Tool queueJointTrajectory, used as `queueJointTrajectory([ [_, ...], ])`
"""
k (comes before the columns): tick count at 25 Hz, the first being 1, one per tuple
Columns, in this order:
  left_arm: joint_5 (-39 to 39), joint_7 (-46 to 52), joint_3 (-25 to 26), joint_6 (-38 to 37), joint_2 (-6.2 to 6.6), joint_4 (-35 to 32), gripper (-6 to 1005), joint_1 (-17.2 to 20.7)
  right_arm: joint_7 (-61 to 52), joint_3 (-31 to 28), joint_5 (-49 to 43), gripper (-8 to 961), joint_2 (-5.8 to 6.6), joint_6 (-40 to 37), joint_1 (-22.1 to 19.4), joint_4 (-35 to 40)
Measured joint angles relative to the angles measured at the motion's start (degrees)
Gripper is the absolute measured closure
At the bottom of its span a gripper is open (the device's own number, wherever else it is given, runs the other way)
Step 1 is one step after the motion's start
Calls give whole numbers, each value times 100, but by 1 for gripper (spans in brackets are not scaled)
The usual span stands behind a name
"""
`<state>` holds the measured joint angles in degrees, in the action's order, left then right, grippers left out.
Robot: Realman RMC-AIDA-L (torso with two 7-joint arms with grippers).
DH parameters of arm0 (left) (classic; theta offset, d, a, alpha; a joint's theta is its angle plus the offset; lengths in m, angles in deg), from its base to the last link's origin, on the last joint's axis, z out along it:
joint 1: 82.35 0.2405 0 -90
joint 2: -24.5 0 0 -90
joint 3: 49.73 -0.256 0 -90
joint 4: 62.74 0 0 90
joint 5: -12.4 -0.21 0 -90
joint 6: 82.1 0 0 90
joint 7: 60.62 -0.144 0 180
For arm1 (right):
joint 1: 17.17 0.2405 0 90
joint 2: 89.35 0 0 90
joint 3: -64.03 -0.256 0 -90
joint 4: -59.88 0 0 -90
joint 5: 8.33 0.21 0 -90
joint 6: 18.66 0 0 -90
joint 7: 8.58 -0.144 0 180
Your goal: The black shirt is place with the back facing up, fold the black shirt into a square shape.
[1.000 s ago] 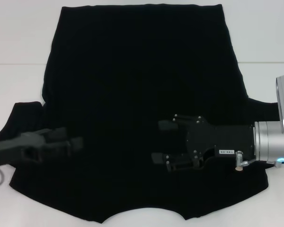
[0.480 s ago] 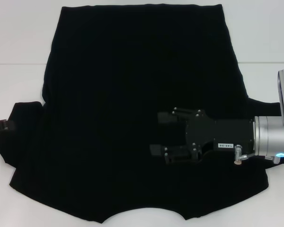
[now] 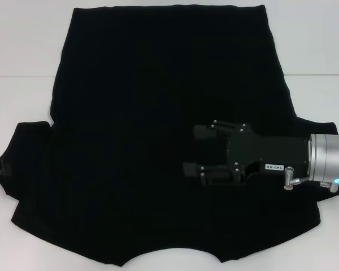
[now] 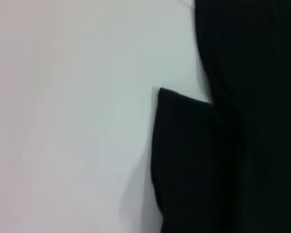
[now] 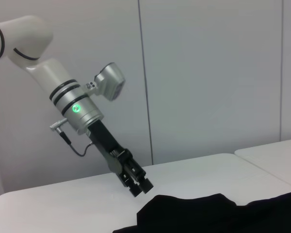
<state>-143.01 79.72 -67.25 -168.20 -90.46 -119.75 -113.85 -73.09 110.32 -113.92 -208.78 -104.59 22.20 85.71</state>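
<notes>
One black shirt (image 3: pixel 158 130) covers the white table (image 3: pixel 22 101); right claw (image 3: pixel 193 151) wide.

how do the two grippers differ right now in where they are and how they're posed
The right gripper lies level over the black shirt, reaching in from the robot's right; the left gripper is angled steeply down over the white table, beside the sleeve rather than over the shirt's body. The right gripper's jaws are open; the left's are open too. Both are black with silver wrists, and neither holds fabric.
</notes>
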Motion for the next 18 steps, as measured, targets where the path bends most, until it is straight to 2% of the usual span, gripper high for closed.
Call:
queueJointTrajectory([
  [11, -138, 132, -61, 394, 33, 640, 126, -164, 0, -49, 47, 38, 32, 1, -52, 0],
  [18, -145, 136, -79, 407, 7, 672, 133, -199, 0, -119, 48, 38, 41, 0, -82, 7],
])
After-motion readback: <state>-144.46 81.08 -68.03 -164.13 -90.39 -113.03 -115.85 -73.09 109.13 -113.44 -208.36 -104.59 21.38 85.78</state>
